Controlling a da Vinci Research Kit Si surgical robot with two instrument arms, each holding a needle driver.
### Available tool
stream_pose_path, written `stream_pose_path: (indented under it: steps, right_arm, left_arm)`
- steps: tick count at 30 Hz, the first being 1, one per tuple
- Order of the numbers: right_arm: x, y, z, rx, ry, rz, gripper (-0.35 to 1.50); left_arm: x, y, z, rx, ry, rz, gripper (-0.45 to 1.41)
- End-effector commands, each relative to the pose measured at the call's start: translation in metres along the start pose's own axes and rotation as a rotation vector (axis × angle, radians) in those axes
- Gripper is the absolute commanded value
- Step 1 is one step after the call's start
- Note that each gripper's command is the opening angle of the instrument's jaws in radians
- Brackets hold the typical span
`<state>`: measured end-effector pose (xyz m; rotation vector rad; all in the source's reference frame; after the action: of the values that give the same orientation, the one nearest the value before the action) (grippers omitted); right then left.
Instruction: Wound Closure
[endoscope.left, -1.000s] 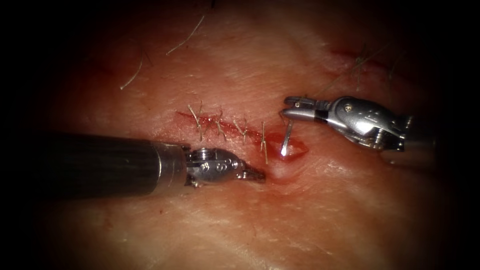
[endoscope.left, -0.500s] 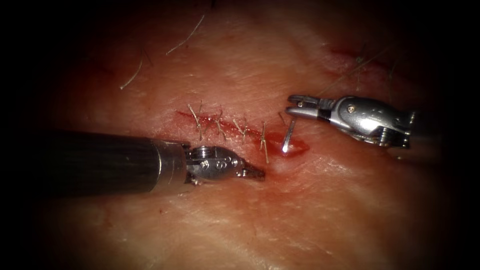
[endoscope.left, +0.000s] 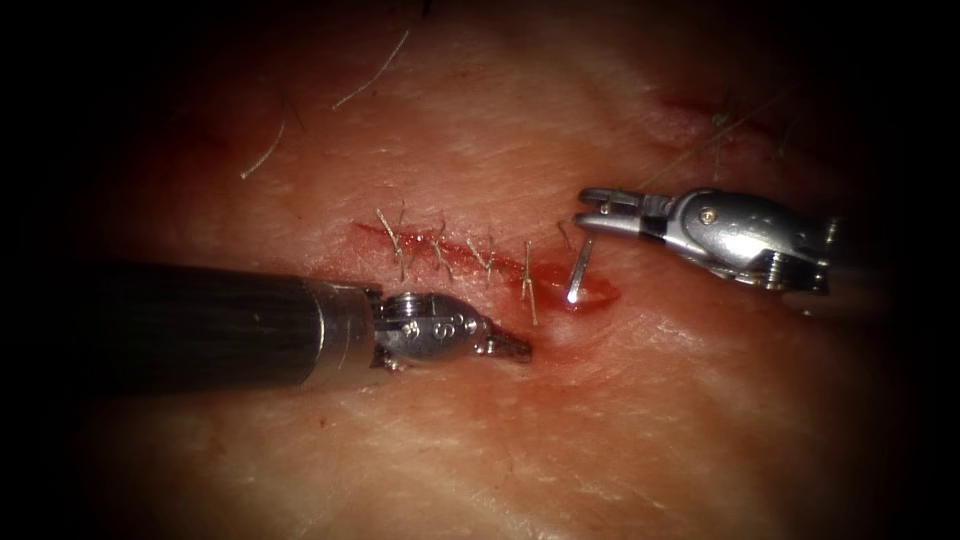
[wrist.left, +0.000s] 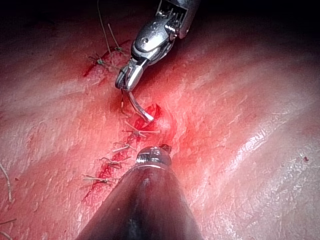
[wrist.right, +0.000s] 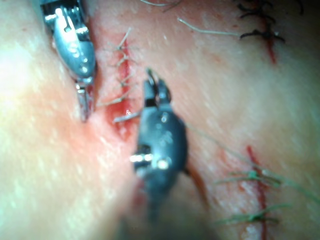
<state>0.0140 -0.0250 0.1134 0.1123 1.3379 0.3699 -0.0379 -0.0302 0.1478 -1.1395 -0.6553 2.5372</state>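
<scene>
While the tissue (endoscope.left: 600, 420) spreads across the whole endoscope view, the cut (endoscope.left: 470, 255) runs slantwise over its middle, its left stretch crossed by several stitches (endoscope.left: 440, 250) and its right end an open red gap wet with red fluid (endoscope.left: 590, 292). From the left, the left tool (endoscope.left: 505, 347) lies low along the near side of the cut, its jaws together with the tip pressed onto the tissue just left of the open gap; whether it pinches tissue cannot be told, and it carries neither needle nor thread. From the right, the right tool (endoscope.left: 592, 212) hangs above the gap with its jaws open at the needle (endoscope.left: 578, 268) near its blunt end. The needle slants down below those jaws and its bright tip sits in the open gap. Loose cut thread ends (endoscope.left: 375, 72) lie on the far tissue.
</scene>
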Motion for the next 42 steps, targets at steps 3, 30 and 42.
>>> stream_pose_path:
  steps: [3,30,42]
  right_arm:
    - [-0.0002,-0.0008,0.0009,0.023,0.018,0.012,-0.35]
    - [-0.0026,-0.0015,0.0018,0.133,0.024,0.576,-0.35]
    - [-0.0039,-0.0013,0.0018,0.148,0.001,0.799,-0.35]
  left_arm:
    - [-0.0002,0.0001,0.0010,-0.001,0.000,0.000,-0.45]
    - [-0.0002,0.0000,0.0010,-0.002,-0.003,0.000,-0.45]
    - [-0.0001,0.0000,0.0010,-0.002,-0.003,-0.001,-0.45]
